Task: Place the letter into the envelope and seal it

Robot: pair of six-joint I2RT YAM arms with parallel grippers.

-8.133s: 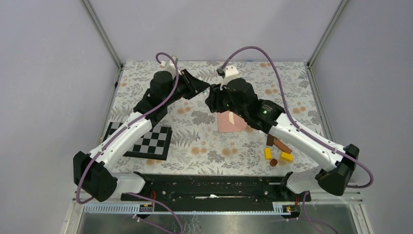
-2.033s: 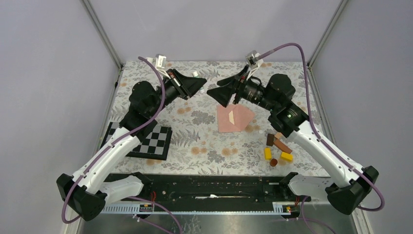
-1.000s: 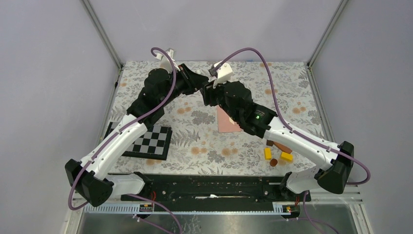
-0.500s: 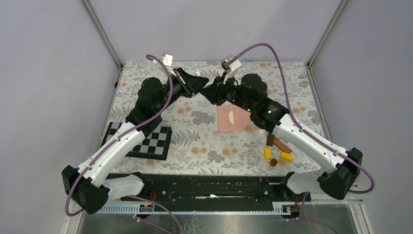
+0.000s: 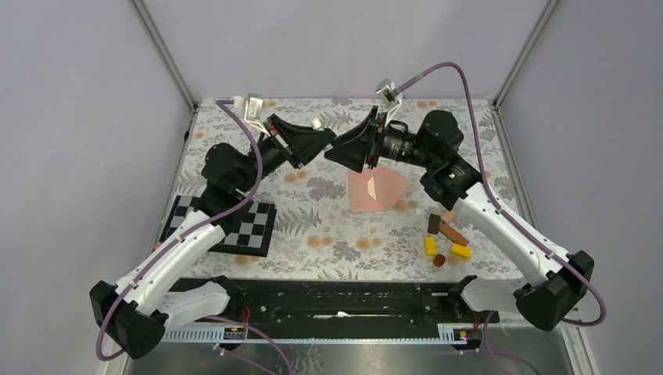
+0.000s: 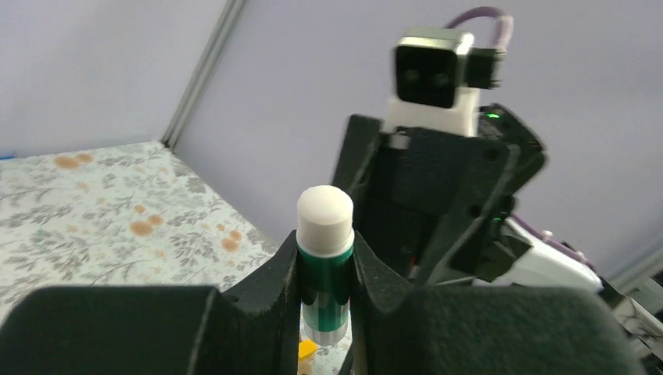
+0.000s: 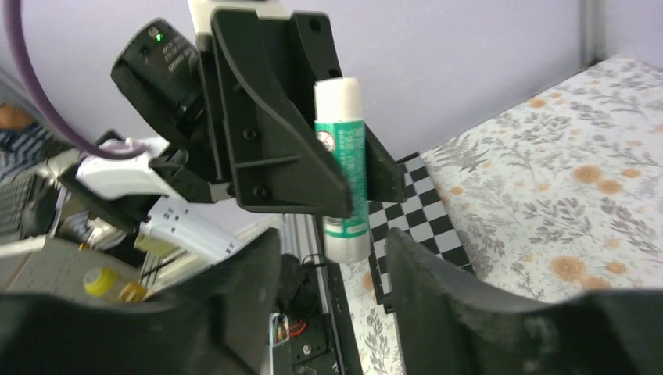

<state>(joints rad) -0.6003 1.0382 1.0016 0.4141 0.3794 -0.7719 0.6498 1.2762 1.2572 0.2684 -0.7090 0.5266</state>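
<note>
Right arm has swung up and back to the right since a second ago, so the envelope (image 5: pixel 374 192) lies uncovered again; left arm has shifted a little left.

Envelope: flat salmon-pink paper, matte, a rectangle with its triangular flap open. It lies on the floral cloth (image 5: pixel 328 234) right of mid-table, nearer than both grippers. The flap tip points right, so with the flap out the long axis runs left-right. A cream sliver (image 5: pixel 372 187) shows on its face.

Left gripper (image 6: pixel 324 273): black plastic fingers clamped on a glue stick (image 6: pixel 324 266), a smooth cylinder with a green body and a rounded white cap. The cap end stands clear above the fingers.

Right gripper (image 5: pixel 335 151): jaws apart, gripping nothing, aimed left at the stick. From its wrist view the stick's lower end sits between the fingers with a gap on each side.

Checkerboard (image 5: pixel 234 226) lies near left. Yellow and brown blocks (image 5: pixel 446 242) lie near right, apart from the envelope.
</note>
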